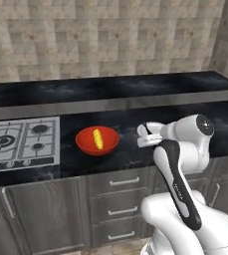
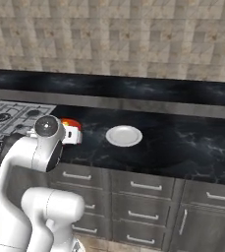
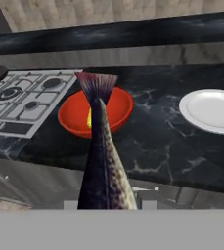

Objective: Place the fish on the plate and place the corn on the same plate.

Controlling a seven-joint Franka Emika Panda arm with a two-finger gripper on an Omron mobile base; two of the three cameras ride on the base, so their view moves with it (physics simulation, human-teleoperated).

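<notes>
We've got the fish [image 3: 103,161] clamped in the gripper [image 1: 144,135], tail pointing away from the hand and hanging over the desk [image 3: 152,141]. The finger ends show at either side of the fish body in the hand view, and we judge the grip from the fish riding with the hand.

The plate [image 2: 124,135] sits bare on the desk, well apart from the red bowl [image 1: 97,141] and off to the right of the fish in the hand view. The corn [image 1: 98,138] is lying in the red bowl, not yet touched. The stove [image 1: 21,142] is further left, out of our way.

Step in hand, as we read it: carry the fish across to the plate.

How we'd do it well:
- Keep height until we're past the bowl rim; the tail hangs near it in the hand view.
- Centre the fish body over the plate, not the tail; it's long next to the plate, so an off-centre drop probably leaves one end overhanging.
- Lay it to one side of centre if possible, leaving room for the corn.
- Lower close before releasing so it doesn't slide off.
</notes>
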